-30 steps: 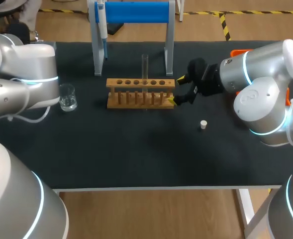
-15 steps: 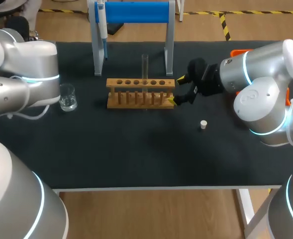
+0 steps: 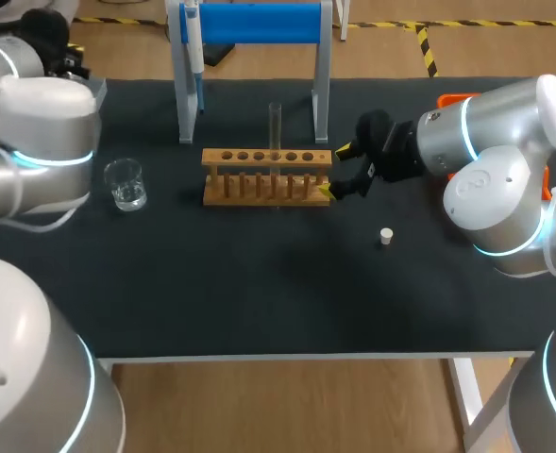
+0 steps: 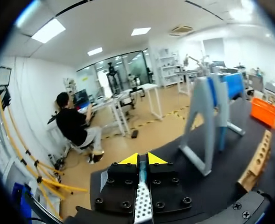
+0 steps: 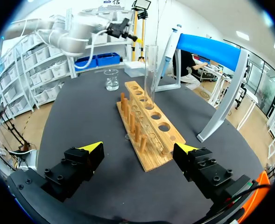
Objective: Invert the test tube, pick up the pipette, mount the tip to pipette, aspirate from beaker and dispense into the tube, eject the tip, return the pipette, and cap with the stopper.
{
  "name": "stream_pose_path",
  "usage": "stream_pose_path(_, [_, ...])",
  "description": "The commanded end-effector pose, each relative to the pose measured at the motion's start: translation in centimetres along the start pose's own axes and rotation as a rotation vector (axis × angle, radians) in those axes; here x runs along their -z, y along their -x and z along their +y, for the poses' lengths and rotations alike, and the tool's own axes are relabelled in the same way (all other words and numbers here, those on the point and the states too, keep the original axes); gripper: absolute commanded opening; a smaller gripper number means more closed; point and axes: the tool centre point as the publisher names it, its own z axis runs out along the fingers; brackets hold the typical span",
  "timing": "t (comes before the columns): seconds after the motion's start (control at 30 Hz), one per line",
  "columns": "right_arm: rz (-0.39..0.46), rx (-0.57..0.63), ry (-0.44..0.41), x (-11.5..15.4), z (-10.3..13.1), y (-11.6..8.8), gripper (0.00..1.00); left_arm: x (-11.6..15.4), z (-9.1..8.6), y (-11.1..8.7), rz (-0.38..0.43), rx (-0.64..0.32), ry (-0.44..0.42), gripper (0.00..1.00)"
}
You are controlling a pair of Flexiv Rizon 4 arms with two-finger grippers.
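Here, the white-and-blue plastic pipette [image 3: 193,47] is hanging vertically on the blue-barred grey stand [image 3: 259,23], nearer the left end effector [image 4: 142,159], which is rising, clenched on something; the right end effector [image 5: 141,147] is gaping, released, at the wooden tube rack [image 5: 146,133].

Tube [image 3: 275,123] in rack [image 3: 266,176]; beaker [image 3: 126,184] left of it, stopper [image 3: 386,236] right-front, stand [image 3: 259,23] behind, apparently holding the pipette [image 3: 193,47].

Left hand [image 4: 142,159] fingers together, far left — right hand [image 5: 142,148] spread wide, low.

Orange tray [image 3: 450,99] mostly behind right arm [image 3: 490,132]; pipette [image 3: 193,42] top beyond head view's edge
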Motion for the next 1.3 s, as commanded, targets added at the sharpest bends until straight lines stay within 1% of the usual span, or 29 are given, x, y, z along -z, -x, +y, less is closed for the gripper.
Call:
stream_pose_path(0.03, [0.001,0.000,-0.002,0.0,0.0,0.0,1.00,8.4,-1.1,-1.2,0.301,-0.122,-0.001,0.00])
stream_pose_path(0.87, [0.001,0.000,-0.002,0.0,0.0,0.0,1.00,8.4,-1.1,-1.2,0.301,-0.122,-0.001,0.00])
stream_pose_path(0.93, [0.001,0.000,-0.002,0.0,0.0,0.0,1.00,9.5,-2.0,-2.7,0.350,-0.170,-0.024,0.00])
stream_pose_path(1.0, [0.001,0.000,-0.002,0.0,0.0,0.0,1.00,10.5,-2.5,-4.0,0.393,-0.190,-0.029,0.00])
stream_pose_path(1.07, [0.001,0.000,-0.002,0.0,0.0,0.0,1.00,11.8,-3.0,-5.3,0.409,-0.244,-0.042,0.00])
stream_pose_path(1.13, [0.001,0.000,-0.002,0.0,0.0,0.0,1.00,12.9,-3.5,-6.6,0.446,-0.257,-0.052,0.00])
stream_pose_path(1.3, [0.001,0.000,-0.002,0.0,0.0,0.0,1.00,14.9,-4.6,-10.3,0.559,-0.307,-0.024,0.00])
